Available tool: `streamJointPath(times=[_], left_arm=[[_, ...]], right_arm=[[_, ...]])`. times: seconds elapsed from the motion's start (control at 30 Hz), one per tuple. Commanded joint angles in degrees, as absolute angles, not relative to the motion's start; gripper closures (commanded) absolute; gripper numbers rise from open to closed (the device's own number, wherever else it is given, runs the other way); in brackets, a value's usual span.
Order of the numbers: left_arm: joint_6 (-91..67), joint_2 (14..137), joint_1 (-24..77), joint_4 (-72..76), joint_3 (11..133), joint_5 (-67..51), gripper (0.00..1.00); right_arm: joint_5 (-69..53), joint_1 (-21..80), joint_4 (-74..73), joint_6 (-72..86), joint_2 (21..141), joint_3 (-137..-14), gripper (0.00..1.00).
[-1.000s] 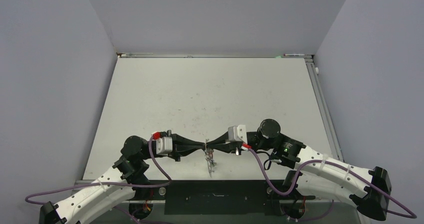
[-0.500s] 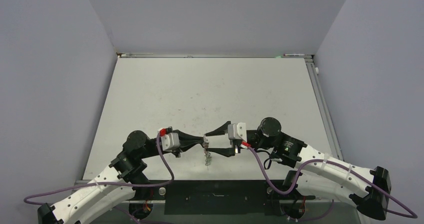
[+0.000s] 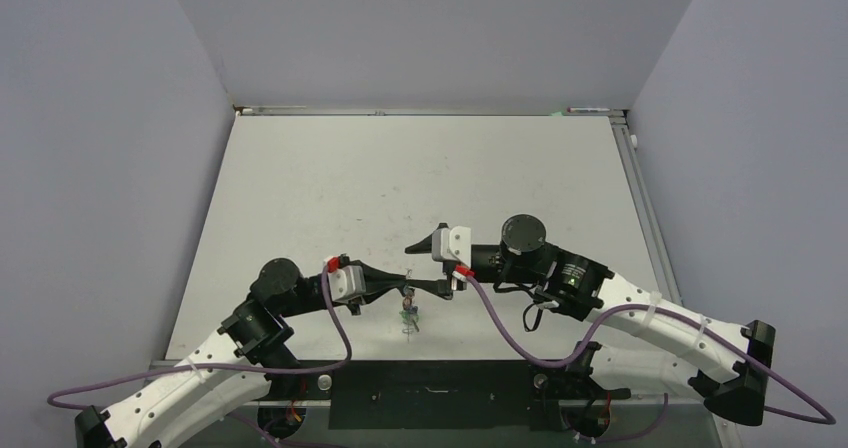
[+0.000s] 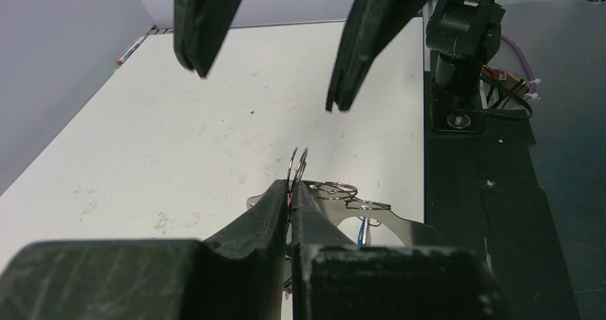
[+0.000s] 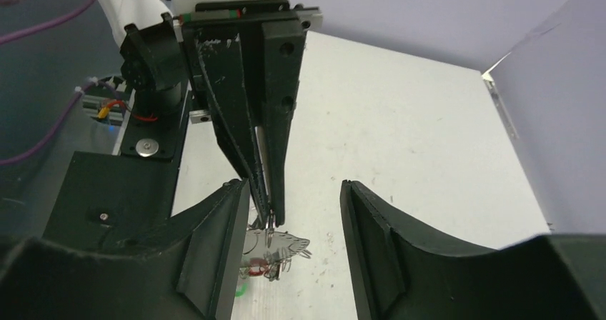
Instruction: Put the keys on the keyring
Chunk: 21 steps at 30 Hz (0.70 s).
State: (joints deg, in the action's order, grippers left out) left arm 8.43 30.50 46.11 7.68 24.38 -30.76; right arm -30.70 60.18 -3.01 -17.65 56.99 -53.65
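My left gripper (image 4: 291, 188) is shut on the keyring (image 4: 296, 161), a thin silvery wire loop that sticks up edge-on from between its pads. The keys (image 4: 382, 221) hang from it in a bunch, a blue tag (image 4: 363, 231) showing among them. In the top view the bunch of keys (image 3: 408, 314) dangles just under the left gripper (image 3: 406, 288), low over the table's near part. My right gripper (image 3: 424, 267) faces the left one, open, its fingers (image 4: 203, 21) spread either side with nothing between them. In the right wrist view the keys (image 5: 277, 253) hang below the left gripper (image 5: 267, 216), beside the right gripper (image 5: 293, 186).
The black base plate (image 3: 430, 394) runs along the table's near edge right below the keys. The right arm's base post (image 4: 463, 41) stands on it. Purple cables (image 3: 330, 328) loop by both wrists. Grey walls close in the table (image 3: 420, 178) on three sides.
The right gripper has opened, let go and drawn back from the ring. The left gripper, still shut, now carries the ring and keys alone, shifted slightly away from the near edge.
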Motion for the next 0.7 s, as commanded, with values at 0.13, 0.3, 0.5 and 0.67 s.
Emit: streamJointPath(times=[0.13, 0.3, 0.5, 0.67], left_arm=[[10.2, 31.4, 46.0, 8.5, 28.5, -29.6, 1.0], [10.2, 31.5, 45.9, 8.7, 28.4, -30.3, 1.0], [10.1, 31.5, 45.8, 8.7, 28.4, -30.3, 1.0], [10.1, 31.3, 45.9, 8.7, 28.3, -30.3, 1.0]], right_arm=[[-30.6, 61.0, -4.6, -19.5, 58.6, -53.6, 0.54], [-29.6, 61.7, -4.6, -20.3, 59.4, -52.4, 0.6], [-28.7, 62.3, -5.8, -20.7, 60.8, -52.3, 0.6], [-27.9, 62.7, -6.0, -21.0, 61.6, -52.1, 0.6]])
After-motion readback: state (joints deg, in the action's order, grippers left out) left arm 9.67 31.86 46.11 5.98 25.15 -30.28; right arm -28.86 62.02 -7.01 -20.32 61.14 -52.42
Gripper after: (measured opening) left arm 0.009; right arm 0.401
